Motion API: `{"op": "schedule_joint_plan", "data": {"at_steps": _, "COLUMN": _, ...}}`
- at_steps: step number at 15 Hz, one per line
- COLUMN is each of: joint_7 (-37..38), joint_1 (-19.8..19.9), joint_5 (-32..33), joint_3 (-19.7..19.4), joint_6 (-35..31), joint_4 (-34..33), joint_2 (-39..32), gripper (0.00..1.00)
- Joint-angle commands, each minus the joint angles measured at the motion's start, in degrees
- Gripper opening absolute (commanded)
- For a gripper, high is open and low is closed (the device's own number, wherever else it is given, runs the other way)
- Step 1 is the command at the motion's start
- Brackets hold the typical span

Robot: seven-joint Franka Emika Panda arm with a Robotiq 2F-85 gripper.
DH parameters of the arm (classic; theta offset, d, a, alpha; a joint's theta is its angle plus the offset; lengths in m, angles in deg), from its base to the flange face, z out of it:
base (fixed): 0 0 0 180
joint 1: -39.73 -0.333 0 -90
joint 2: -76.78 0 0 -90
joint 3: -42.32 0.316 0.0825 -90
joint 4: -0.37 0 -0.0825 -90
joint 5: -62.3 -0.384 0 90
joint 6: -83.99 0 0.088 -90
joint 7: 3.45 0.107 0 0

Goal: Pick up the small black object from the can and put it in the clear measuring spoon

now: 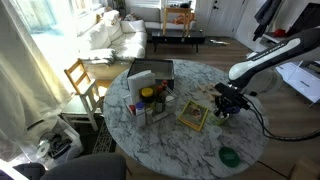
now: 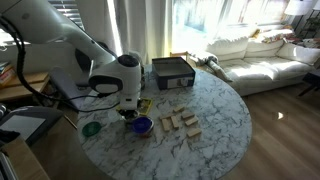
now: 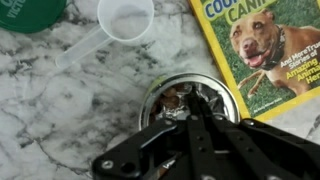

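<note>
In the wrist view the can [image 3: 158, 92], a small round silvery tin with a dark inside, stands on the marble table. My gripper [image 3: 190, 108] reaches down into it with its fingers drawn together. The small black object is hidden between the fingertips. The clear measuring spoon [image 3: 124, 18] lies just beyond the can, its bowl empty and its handle pointing left. In both exterior views the gripper [image 1: 228, 106] [image 2: 128, 112] is low over the table.
A yellow-green dog book [image 3: 265, 45] [image 1: 193, 115] lies beside the can. A flat green lid [image 3: 28, 12] [image 1: 230, 156] [image 2: 92, 128] lies near the table edge. A blue cup [image 2: 141, 125], wooden blocks [image 2: 180, 122] and a dark box [image 2: 172, 72] also stand on the round table.
</note>
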State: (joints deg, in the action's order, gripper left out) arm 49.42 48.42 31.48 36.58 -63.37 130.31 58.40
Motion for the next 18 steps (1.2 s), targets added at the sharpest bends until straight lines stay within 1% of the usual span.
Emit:
{"op": "schedule_joint_plan", "data": {"at_steps": 1, "joint_7": -1.85, "joint_1": 0.12, "joint_5": -2.12, "joint_3": 0.34, "joint_6": -0.90, "joint_4": -0.74, "joint_2": -1.77, "gripper": 0.00}}
{"op": "schedule_joint_plan", "data": {"at_steps": 8, "joint_7": -2.16, "joint_1": 0.46, "joint_5": -2.01, "joint_3": -0.16, "joint_6": -1.32, "joint_4": -0.30, "joint_2": 0.27, "gripper": 0.00}}
{"op": "schedule_joint_plan", "data": {"at_steps": 13, "joint_7": -2.22, "joint_1": 0.49, "joint_5": -1.65, "joint_3": -0.40, "joint_6": -1.32, "joint_4": -0.82, "joint_2": 0.06, "gripper": 0.00}}
{"op": "schedule_joint_plan", "data": {"at_steps": 14, "joint_7": -2.28, "joint_1": 0.38, "joint_5": -1.49, "joint_3": -0.38, "joint_6": -1.37, "joint_4": -0.84, "joint_2": -0.08, "gripper": 0.07}}
{"op": "schedule_joint_plan", "data": {"at_steps": 15, "joint_7": -2.40, "joint_1": 0.37, "joint_5": -1.56, "joint_3": -0.31, "joint_6": -1.33, "joint_4": -0.86, "joint_2": -0.10, "gripper": 0.02}}
{"op": "schedule_joint_plan", "data": {"at_steps": 16, "joint_7": -2.56, "joint_1": 0.36, "joint_5": -1.62, "joint_3": -0.26, "joint_6": -1.32, "joint_4": -0.88, "joint_2": -0.09, "gripper": 0.04}}
{"op": "schedule_joint_plan", "data": {"at_steps": 18, "joint_7": -2.82, "joint_1": 0.39, "joint_5": -1.69, "joint_3": -0.25, "joint_6": -1.29, "joint_4": -0.84, "joint_2": 0.07, "gripper": 0.00}}
